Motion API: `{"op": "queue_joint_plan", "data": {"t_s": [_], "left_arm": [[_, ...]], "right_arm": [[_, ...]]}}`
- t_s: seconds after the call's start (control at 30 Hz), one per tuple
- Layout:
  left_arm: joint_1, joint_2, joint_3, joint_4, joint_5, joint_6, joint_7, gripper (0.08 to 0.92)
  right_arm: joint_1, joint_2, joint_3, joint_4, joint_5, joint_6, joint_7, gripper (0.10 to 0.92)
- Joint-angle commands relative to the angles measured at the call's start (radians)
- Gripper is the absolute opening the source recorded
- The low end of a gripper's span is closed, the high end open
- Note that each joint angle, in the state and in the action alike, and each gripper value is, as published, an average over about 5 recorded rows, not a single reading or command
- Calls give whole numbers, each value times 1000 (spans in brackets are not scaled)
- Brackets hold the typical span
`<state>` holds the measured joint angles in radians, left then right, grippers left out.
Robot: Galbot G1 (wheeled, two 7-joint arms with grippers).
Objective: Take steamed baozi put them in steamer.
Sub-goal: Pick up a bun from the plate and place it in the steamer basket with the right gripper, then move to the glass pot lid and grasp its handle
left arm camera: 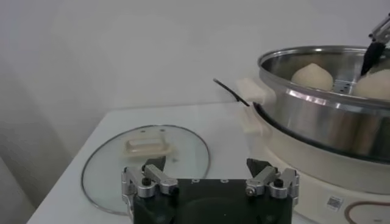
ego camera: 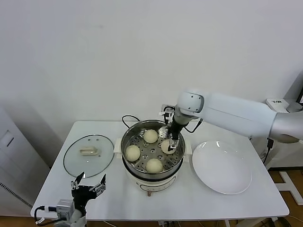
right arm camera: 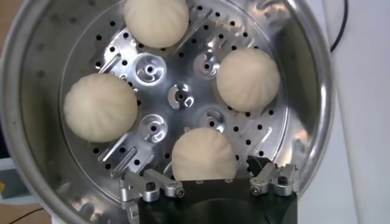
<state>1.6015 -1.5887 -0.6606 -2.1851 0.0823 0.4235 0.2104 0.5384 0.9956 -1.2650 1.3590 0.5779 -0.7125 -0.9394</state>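
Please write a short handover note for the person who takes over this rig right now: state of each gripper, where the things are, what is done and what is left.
Right gripper: open, inside the steamer, jaws on either side of one baozi on the tray.
Left gripper: open, holding nothing, parked at the table's near edge by the glass lid.
Baozi: all four lie on the steamer's perforated tray. White plate is empty.
Done: loading.
Left: lift the right arm clear of the pot.

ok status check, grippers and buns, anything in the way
Right gripper open, down in the steamer over the fourth bun. Four buns on the tray. Left gripper open, parked by the lid. Nothing blocking.
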Motion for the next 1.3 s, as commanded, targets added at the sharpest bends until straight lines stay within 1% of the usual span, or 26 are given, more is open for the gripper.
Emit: {"op": "queue_joint_plan", "data": {"t_s": [0.03, 0.13, 0.23, 0.3, 0.33, 0.43, 0.53, 0.63, 0.7, 0.83, 0.93, 1.1, 1.17, 1.23, 1.3], "left_arm": [[-14, -10, -12, 5, -69, -19, -143, 823], [-25, -11, -26, 1, -125, -39, -163, 823], [-61, -20, -35, 19, -142, -106, -201, 823], [-86, -22, -36, 36, -151, -150, -227, 823], [-93, -19, -36, 39, -163, -153, -236, 823], [-99, 1, -31, 35, -191, -124, -223, 823], [-93, 14, -24, 30, -124, -111, -158, 823], [-100, 14, -19, 44, -5, -131, -101, 823], [-118, 17, -22, 59, 51, -139, -79, 823], [-162, 26, -41, 84, 117, -157, -73, 823], [-173, 35, -60, 93, 149, -165, -66, 823], [-182, 39, -103, 120, 232, -204, -71, 823], [-199, 39, -122, 146, 288, -217, -95, 823], [-223, 45, -136, 179, 367, -223, -113, 823], [-240, 61, -146, 211, 485, -252, -108, 823]], "right_arm": [[-50, -222, 348, 117, 71, 147, 90, 822], [-176, -314, 537, 160, 84, 180, 177, 823], [-380, -396, 770, 213, 73, 223, 258, 823], [-535, -423, 941, 239, 66, 260, 306, 823], [-621, -425, 1034, 249, 59, 281, 325, 823], [-914, -363, 1367, 267, 24, 333, 354, 823], [-1165, -226, 1666, 279, -16, 380, 363, 823], [-1330, -109, 1833, 292, -31, 443, 400, 823], [-1413, -40, 1879, 294, -36, 511, 446, 823], [-1531, 114, 1919, 275, -32, 663, 552, 823], [-1602, 201, 1922, 271, -24, 729, 607, 823], [-1684, 270, 1915, 279, 15, 744, 645, 823], [-1710, 281, 1915, 280, 27, 745, 649, 823], [-1741, 279, 1919, 284, 37, 747, 644, 823], [-1770, 269, 1926, 288, 50, 748, 639, 823]]}}
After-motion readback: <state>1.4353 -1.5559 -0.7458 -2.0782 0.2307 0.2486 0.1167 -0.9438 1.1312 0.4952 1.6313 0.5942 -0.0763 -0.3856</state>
